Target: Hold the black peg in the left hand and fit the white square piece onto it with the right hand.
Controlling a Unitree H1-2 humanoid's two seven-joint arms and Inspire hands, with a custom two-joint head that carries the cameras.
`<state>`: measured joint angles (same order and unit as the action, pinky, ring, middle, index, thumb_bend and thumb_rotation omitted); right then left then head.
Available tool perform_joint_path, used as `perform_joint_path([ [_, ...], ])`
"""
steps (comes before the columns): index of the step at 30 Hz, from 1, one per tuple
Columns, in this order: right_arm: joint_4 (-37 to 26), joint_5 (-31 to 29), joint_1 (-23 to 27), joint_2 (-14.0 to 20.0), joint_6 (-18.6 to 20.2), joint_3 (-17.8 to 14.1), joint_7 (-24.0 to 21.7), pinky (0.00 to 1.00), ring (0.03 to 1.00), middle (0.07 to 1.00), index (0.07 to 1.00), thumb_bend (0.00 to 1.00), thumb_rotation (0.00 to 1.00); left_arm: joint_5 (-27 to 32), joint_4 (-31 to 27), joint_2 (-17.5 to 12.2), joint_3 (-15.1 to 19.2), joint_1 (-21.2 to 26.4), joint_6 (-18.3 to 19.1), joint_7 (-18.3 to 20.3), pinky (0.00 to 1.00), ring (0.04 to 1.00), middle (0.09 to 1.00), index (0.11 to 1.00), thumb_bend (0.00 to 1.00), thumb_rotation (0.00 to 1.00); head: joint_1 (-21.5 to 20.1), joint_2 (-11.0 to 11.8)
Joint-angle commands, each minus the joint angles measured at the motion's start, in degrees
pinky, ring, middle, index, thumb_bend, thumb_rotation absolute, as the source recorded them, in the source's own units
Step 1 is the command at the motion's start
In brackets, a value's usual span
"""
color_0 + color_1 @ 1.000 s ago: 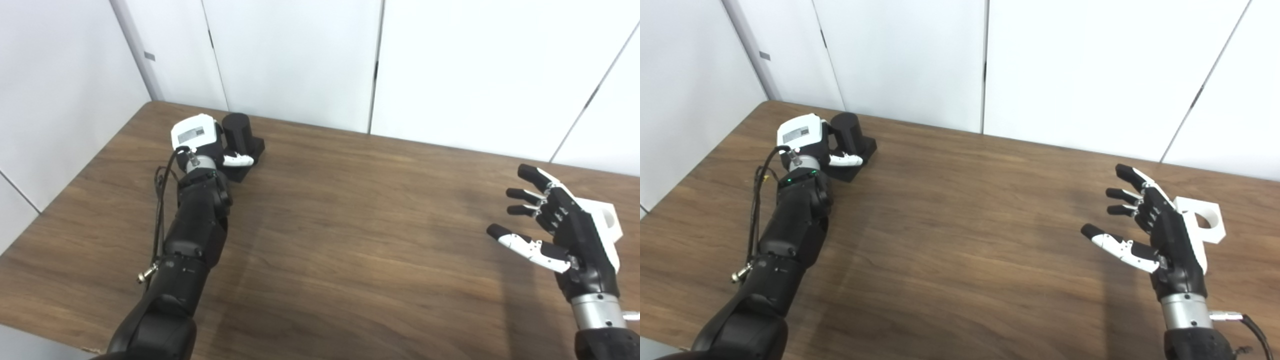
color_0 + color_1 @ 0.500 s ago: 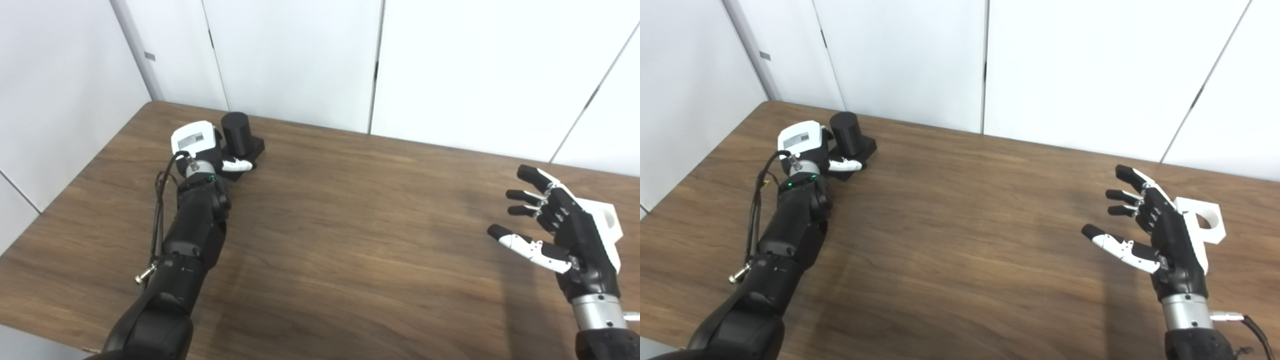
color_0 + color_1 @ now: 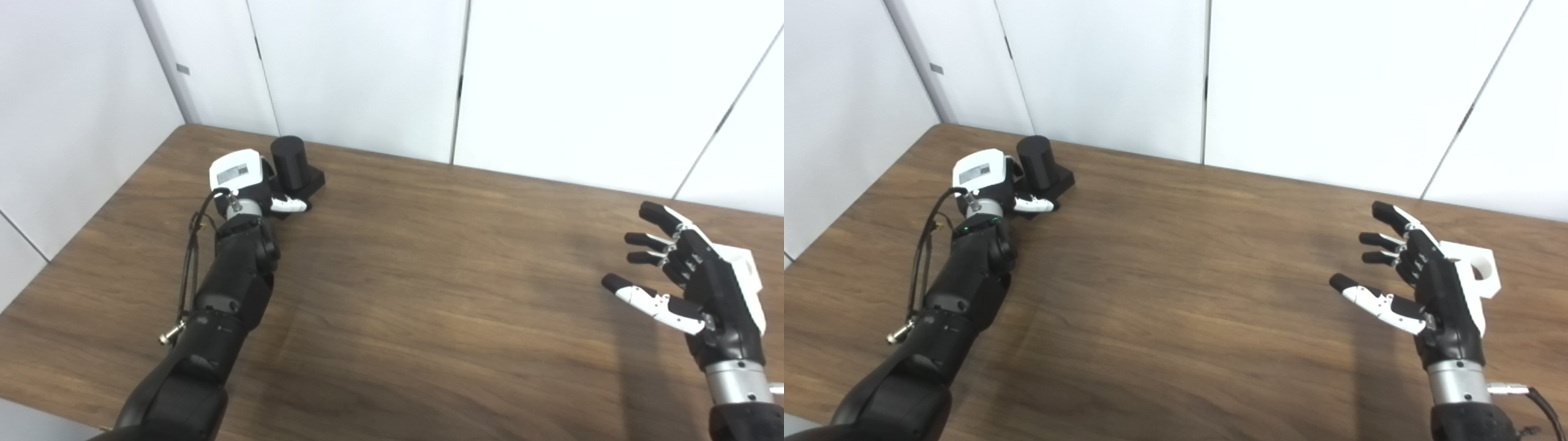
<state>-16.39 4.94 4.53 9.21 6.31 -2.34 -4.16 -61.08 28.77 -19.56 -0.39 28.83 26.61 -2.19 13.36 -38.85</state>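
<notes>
- Black peg [image 3: 1036,160] stands upright on its square black base at far-left of desk [image 3: 1176,294], long axis vertical.
- Left robot hand [image 3: 995,184] is right against the peg's near-left side, white thumb lying across the front of the base; other fingers hidden behind the palm, so can't tell if it's clamped on the peg or just touching.
- White square piece [image 3: 1479,269] lies flat at far-right of desk, round hole facing up, well apart from the peg, whole desk width between them.
- Right robot hand [image 3: 1415,282] hovers just left of and over the near edge of the white piece, fingers spread apart, holding nothing; partly covers the piece in left eye view.
- Key relation: piece sits just right of and behind the right palm, so that hand is clearly the nearer one; judging from this it needs to turn toward the piece and close on its edges.
- Neither thing looks lifted yet; task seems at the grasp stage.
</notes>
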Motion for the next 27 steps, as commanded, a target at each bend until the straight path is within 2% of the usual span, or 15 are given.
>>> perform_joint_path([
  [1, -2.1, -0.5, 1.4, 0.5, -1.2, -0.3, 0.1, 0.63, 0.738, 0.855, 0.813, 0.59, 0.02, 1.3, 0.0, -2.6, -0.5, 2.2, 0.2, -2.3, 0.66, 0.857, 0.873, 0.628, 0.88, 0.28, 0.0, 0.0],
  [7, -2.1, 0.1, 1.3, 0.6, -1.4, -0.2, 0.1, 0.63, 0.724, 0.844, 0.802, 0.59, 0.01, 4.1, -0.4, -3.7, -2.3, 1.9, 0.2, -3.2, 0.63, 0.838, 0.860, 0.615, 0.84, 0.22, -0.1, -0.3],
  [18, -2.1, -0.3, 1.1, 0.8, -1.7, -0.4, 0.0, 0.63, 0.728, 0.841, 0.802, 0.59, 0.01, 6.4, -1.3, -4.5, -3.8, 1.3, 0.3, -3.0, 0.63, 0.820, 0.836, 0.565, 0.84, 0.17, -0.1, -0.6],
  [19, -2.1, -0.2, 1.1, 0.8, -1.7, -0.4, 0.0, 0.63, 0.727, 0.839, 0.802, 0.59, 0.02, 6.5, -1.3, -4.5, -3.9, 1.3, 0.3, -3.0, 0.63, 0.819, 0.835, 0.529, 0.68, 0.12, -0.1, -0.7],
  [20, -2.2, -0.1, 1.1, 0.8, -1.6, -0.4, 0.1, 0.63, 0.726, 0.838, 0.802, 0.59, 0.02, 6.8, -1.4, -4.7, -4.2, 1.2, 0.3, -2.9, 0.63, 0.819, 0.834, 0.506, 0.59, 0.09, -0.1, -0.7],
  [23, -2.3, 0.0, 1.1, 0.8, -1.4, -0.4, 0.2, 0.63, 0.722, 0.832, 0.796, 0.59, 0.02, 7.9, -1.7, -5.1, -4.9, 0.9, 0.1, -2.8, 0.63, 0.818, 0.831, 0.492, 0.53, 0.08, -0.2, -0.8],
  [27, -2.6, 0.1, 1.2, 0.7, -1.1, -0.5, 0.3, 0.62, 0.722, 0.832, 0.798, 0.59, 0.05, 11.0, -2.2, -5.7, -5.5, 0.3, -1.5, -3.0, 0.64, 0.829, 0.836, 0.488, 0.53, 0.07, -0.3, -0.8],
])
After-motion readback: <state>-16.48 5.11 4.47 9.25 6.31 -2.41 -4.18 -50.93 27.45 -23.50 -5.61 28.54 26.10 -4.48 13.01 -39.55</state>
